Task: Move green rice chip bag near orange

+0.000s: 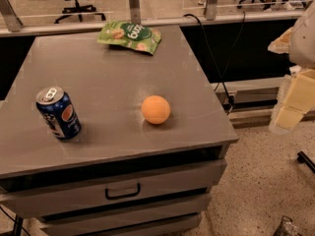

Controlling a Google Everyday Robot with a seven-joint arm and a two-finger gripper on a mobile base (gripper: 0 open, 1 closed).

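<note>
The green rice chip bag lies flat at the far edge of the grey table, a little right of centre. The orange sits on the table toward the front right, well apart from the bag. My gripper hangs at the right edge of the view, off the table's right side and above the floor. It is away from both the bag and the orange and holds nothing that I can see.
A blue Pepsi can stands at the table's front left. Drawers with a dark handle face the front. A black cable runs down behind the table's right side. Office chairs stand beyond the glass partition.
</note>
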